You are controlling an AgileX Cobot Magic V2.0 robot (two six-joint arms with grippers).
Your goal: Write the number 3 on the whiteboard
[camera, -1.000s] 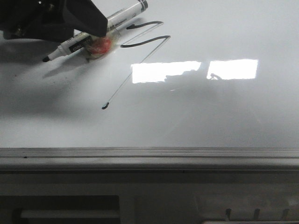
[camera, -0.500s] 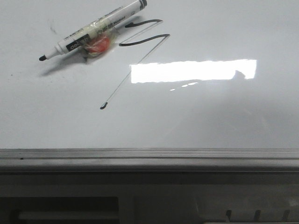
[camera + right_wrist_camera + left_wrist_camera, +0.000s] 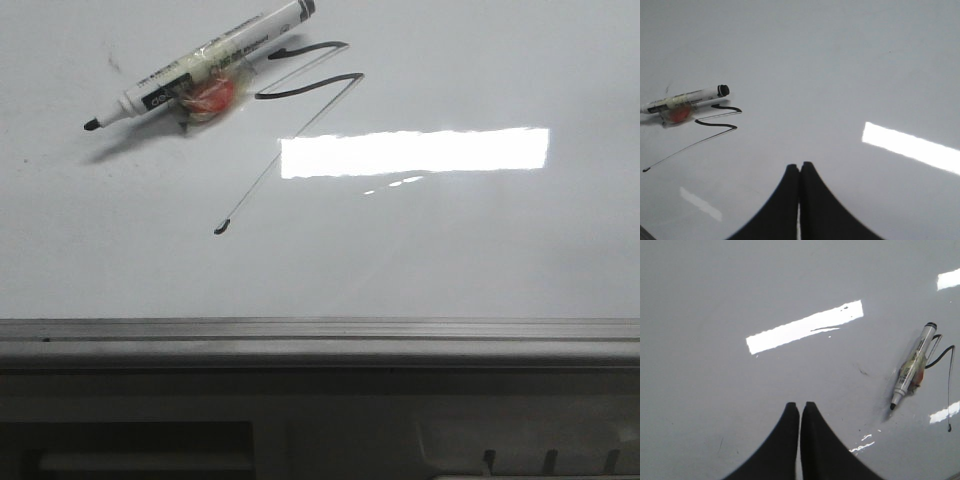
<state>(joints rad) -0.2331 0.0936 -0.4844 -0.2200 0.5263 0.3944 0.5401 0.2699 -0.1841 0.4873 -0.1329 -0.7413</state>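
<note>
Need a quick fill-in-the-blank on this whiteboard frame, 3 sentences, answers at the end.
1. The white marker pen with a black tip lies on the glossy white-grey whiteboard, held by ____ gripper.
2. The black scribbled number 3 ends in a long thin tail with a small ____.
3. Both the left gripper and the right gripper are ____.

Missing words: neither; hook; shut

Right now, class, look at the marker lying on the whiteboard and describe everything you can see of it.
The marker is a white-barrelled pen with a dark printed label, black end and bare black tip, no cap in sight. Clear tape and a red-orange lump cling to its middle. It lies flat and slanted on the whiteboard, released, its black end beside the top stroke of the number 3. No fingers touch it.
</note>
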